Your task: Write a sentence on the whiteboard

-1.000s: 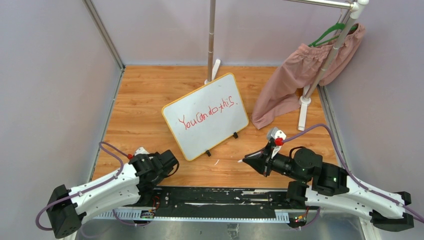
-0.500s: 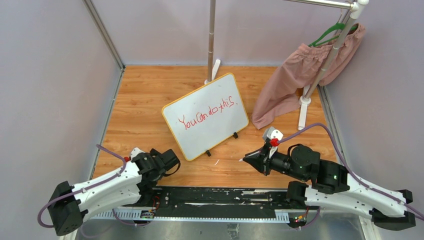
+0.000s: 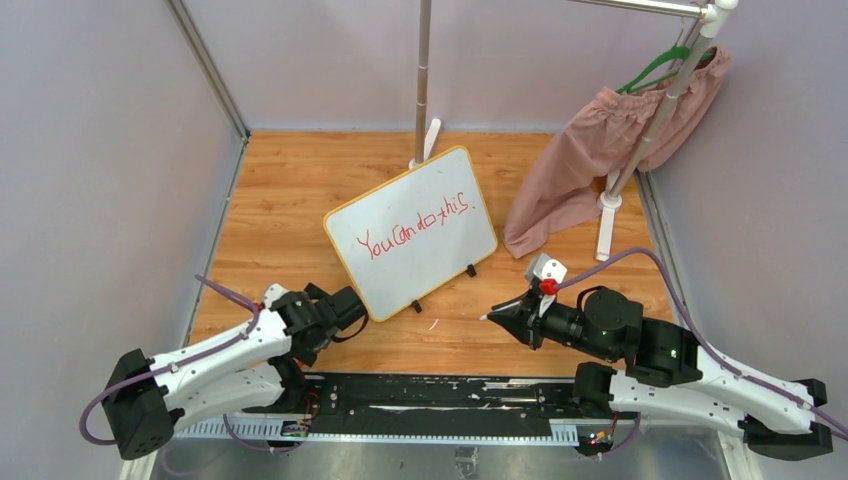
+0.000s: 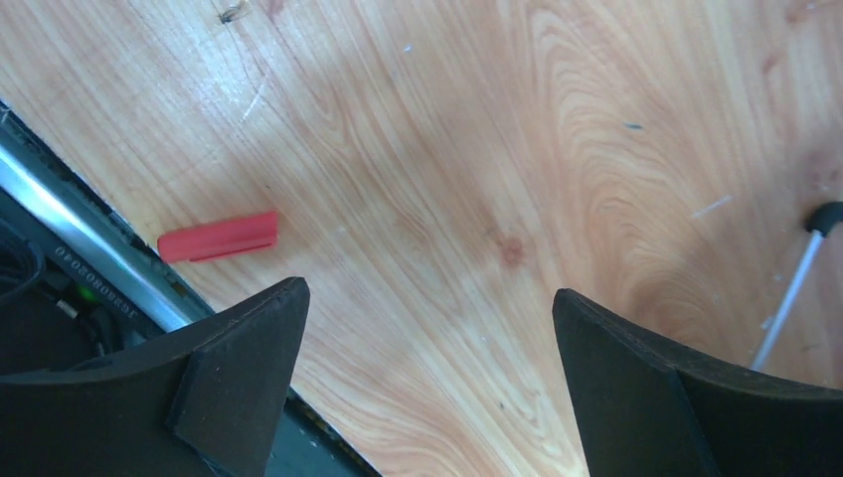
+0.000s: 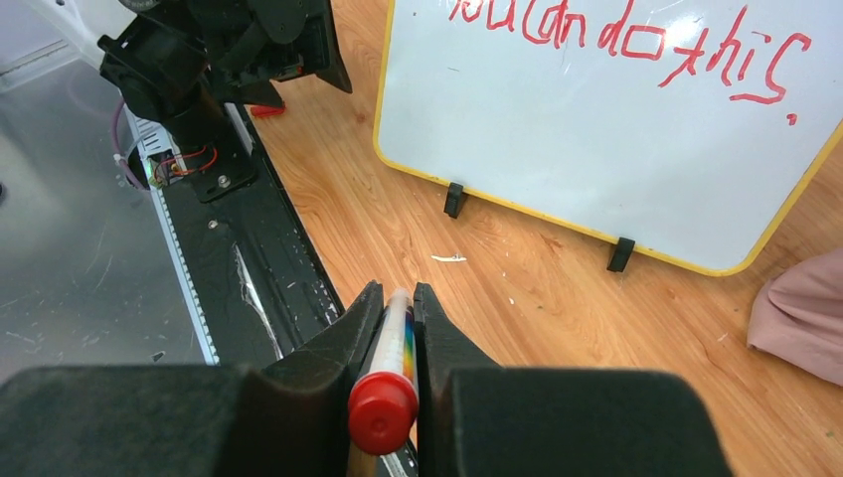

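Note:
The whiteboard (image 3: 420,250) with a yellow rim stands tilted on black clip feet at mid-table; it also shows in the right wrist view (image 5: 596,129). The red sentence (image 3: 413,228) "You can do this." slants across it, and also shows in the right wrist view (image 5: 626,30). My right gripper (image 3: 497,316) is shut on a white marker (image 5: 396,343) with a red end, near the board's front right. My left gripper (image 3: 352,305) is open and empty, just off the board's front left corner. A red marker cap (image 4: 218,237) lies on the wood near it.
A clothes stand with a metal pole (image 3: 423,70) rises behind the board. Pink shorts (image 3: 590,150) hang at the back right from a rack with a white base (image 3: 606,225). A black rail (image 3: 430,395) runs along the near edge. Grey walls enclose the table.
My left arm has swung forward and right, bringing its gripper closer to the board's front left corner. My right gripper has stayed in nearly the same place with the marker.

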`<act>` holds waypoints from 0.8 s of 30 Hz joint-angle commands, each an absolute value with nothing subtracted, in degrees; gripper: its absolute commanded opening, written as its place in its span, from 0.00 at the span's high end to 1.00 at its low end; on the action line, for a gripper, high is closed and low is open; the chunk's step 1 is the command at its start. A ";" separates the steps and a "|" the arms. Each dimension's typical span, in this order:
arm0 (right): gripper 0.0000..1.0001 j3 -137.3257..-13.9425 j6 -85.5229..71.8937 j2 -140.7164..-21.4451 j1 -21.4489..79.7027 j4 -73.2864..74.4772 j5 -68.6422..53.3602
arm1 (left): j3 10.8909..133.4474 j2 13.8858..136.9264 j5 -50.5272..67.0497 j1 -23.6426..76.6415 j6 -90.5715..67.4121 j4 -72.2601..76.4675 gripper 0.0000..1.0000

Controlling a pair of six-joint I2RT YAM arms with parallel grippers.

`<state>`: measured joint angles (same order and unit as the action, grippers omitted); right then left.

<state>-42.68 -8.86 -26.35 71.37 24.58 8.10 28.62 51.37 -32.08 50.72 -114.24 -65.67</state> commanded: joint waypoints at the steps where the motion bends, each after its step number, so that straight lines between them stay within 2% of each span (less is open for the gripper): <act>1: 1.00 -43.18 -7.48 -24.83 71.39 24.79 9.34 | 35.64 55.05 -29.97 49.39 -115.48 -80.98 0.00; 4: 1.00 -43.07 -7.51 -24.07 71.37 25.01 9.81 | 37.73 57.86 -29.72 47.77 -113.08 -83.22 0.00; 7: 1.00 -42.91 -7.69 -23.70 71.37 25.08 9.69 | 35.44 55.50 -27.63 47.63 -118.15 -82.93 0.00; 12: 1.00 -42.71 -7.46 -23.19 71.37 25.09 9.51 | 31.07 41.02 -29.80 47.62 -126.47 -82.44 0.00; 16: 1.00 -42.97 -7.23 -23.67 71.41 25.22 9.36 | 29.05 32.74 -31.71 47.55 -124.76 -81.28 0.00; 24: 1.00 -42.95 -7.22 -23.96 71.37 25.33 9.51 | 29.28 35.97 -35.97 47.63 -116.41 -78.53 0.00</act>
